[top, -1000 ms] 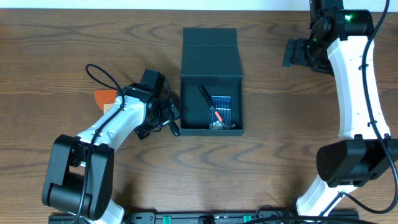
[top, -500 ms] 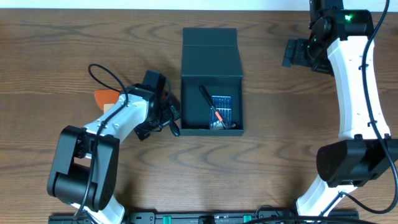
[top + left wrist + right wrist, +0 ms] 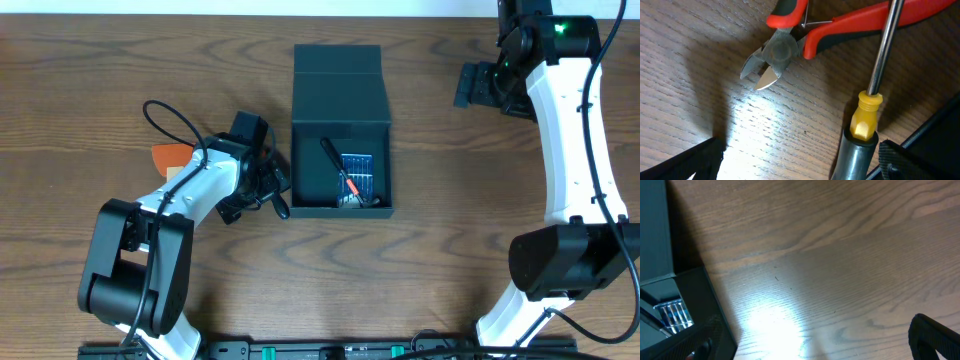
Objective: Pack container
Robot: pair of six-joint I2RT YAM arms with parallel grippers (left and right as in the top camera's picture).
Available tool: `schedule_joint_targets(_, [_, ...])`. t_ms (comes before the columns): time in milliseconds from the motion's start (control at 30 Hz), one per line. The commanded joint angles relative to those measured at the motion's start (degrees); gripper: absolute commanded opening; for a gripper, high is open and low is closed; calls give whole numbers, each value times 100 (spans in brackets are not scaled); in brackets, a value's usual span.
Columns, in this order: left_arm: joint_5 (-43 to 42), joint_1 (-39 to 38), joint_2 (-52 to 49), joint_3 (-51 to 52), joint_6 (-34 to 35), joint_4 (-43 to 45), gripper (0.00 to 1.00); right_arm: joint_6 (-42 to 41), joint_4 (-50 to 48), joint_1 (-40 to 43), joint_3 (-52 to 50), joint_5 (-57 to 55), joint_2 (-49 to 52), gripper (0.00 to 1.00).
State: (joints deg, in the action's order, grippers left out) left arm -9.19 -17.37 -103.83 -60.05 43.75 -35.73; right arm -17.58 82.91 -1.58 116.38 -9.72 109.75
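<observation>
Dark wood table [image 3: 120,80] fills every view. At its centre sits the container [image 3: 340,209], open, its lid [image 3: 339,85] folded flat back toward 12 o'clock. Inside, a blue case [image 3: 360,172] lies toward the 3 o'clock wall. A black-handled tool [image 3: 349,184] with a red band lies slanted along the case's 9 o'clock edge. Its handle points to the 11 o'clock corner. Something metallic shows at the 6 o'clock wall, too small to name.

At 9 o'clock of the container, just beside its wall, is the left gripper [image 3: 274,192]. In the left wrist view its fingers [image 3: 685,162] stand wide apart, low over the table. Between them, nearer the 3 o'clock finger, lies a screwdriver [image 3: 865,115] with a grey handle and yellow collar, its shaft running up toward 12 o'clock. Whether that finger touches the handle cannot be told. Cutters [image 3: 785,35] with red handles lie at 12 o'clock, their blades a little parted, and the shaft crosses over one handle. An orange thing [image 3: 165,155] shows at 9 o'clock beyond the left arm, partly hidden.

At 2 o'clock of the container, well apart from it, is the right gripper [image 3: 472,86]. Its fingers [image 3: 935,332] are spread with only bare table between them. The right wrist view catches a container corner and the blue case at 8 o'clock.
</observation>
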Motion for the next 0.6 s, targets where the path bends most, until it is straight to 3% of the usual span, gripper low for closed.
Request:
schedule_joint_targets(0, [-20, -9, -339, 59, 7, 94, 95, -83, 9, 4, 105, -57, -39, 99])
schedule_joint_targets(100, [-20, -9, -339, 59, 7, 92, 88, -83, 9, 7, 105, -57, -39, 99])
schedule_joint_targets(300, [-20, -9, -339, 59, 7, 87, 84, -83, 9, 4, 105, -57, -39, 99])
schedule_joint_targets(433, [-22, -9, -339, 59, 7, 55, 70, -83, 9, 4, 105, -57, -39, 99])
schedule_joint_targets(567, [-26, -9, -339, 59, 9, -44, 71, -83, 11, 7, 105, -57, -39, 99])
